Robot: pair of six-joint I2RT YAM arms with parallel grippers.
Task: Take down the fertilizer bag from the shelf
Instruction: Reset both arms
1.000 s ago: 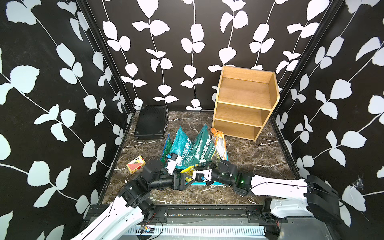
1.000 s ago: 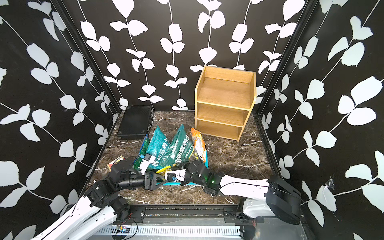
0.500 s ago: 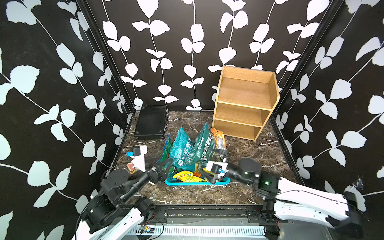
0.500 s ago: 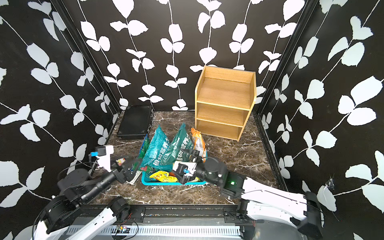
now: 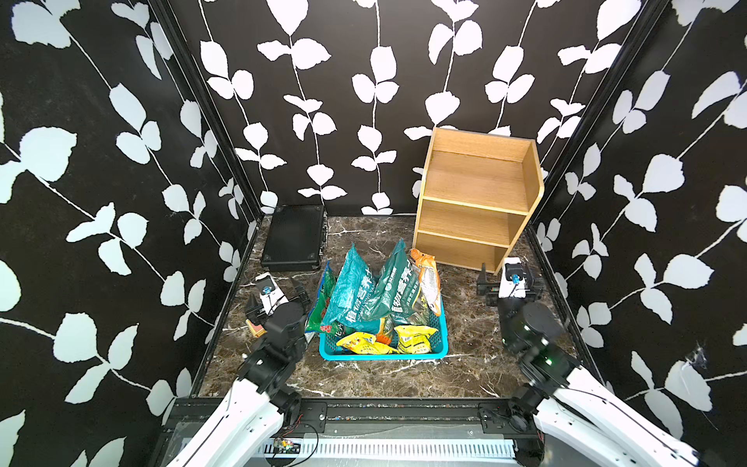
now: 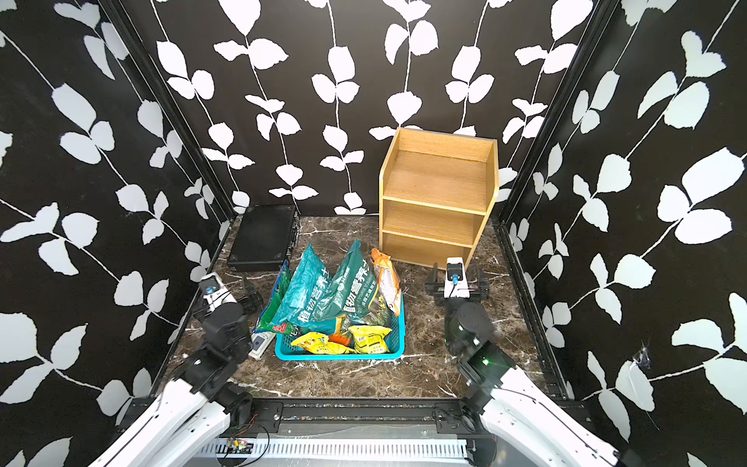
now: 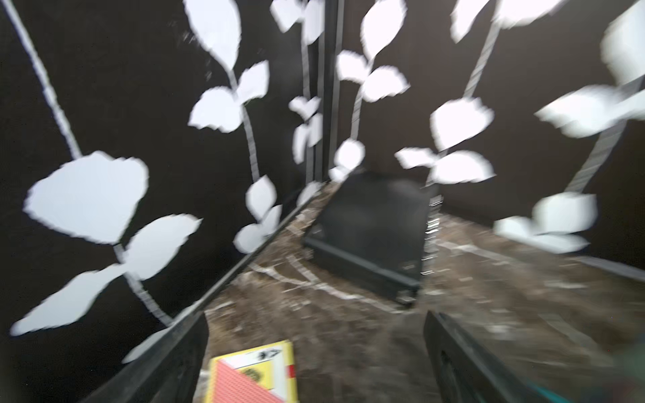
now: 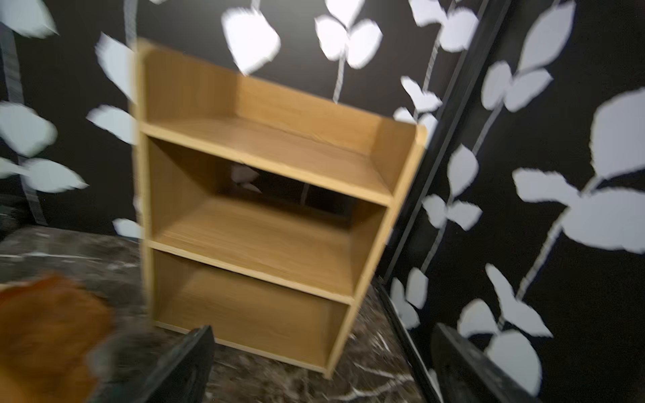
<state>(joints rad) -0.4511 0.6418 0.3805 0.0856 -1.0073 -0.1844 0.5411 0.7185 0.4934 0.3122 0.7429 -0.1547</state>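
Table (image 5: 404, 376): dark marble-patterned top, walled on three sides by leaf-print panels.
Shelf (image 5: 477, 190): wooden, three tiers, at the far right corner. All tiers are bare in both top views and in the right wrist view.
Case (image 5: 295, 238): black, flat, at the far left corner, well apart from the shelf.
Basket (image 5: 384, 356): blue plastic, mid-table between the two arms, crowded with bags.
Green bags (image 5: 351, 291): three, standing in the basket and leaning together. These are judged to be the fertilizer, now off the shelf. Their long axes run from the basket floor up and toward the back wall.
Orange bag (image 5: 428, 279): slimmer, upright at the basket's right edge, nearest the shelf.
Left tool (image 7: 316, 315): jaws spread wide with nothing between them. It is well above the table, just left of the basket and pointed at the case.
Right tool (image 8: 323, 329): jaws likewise spread wide and empty. It is raised some way in front of the shelf and faces it.
Box (image 7: 254, 377): small, yellow and red, flat on the table under the left tool.
Relation: the green bags lie between the tools, to the right of the left tool and to the left of the right. The left tool is nearer the green bags; the right is nearer the shelf and the orange bag.
Stage: judged complete, since no bag remains on any tier and neither tool carries one.
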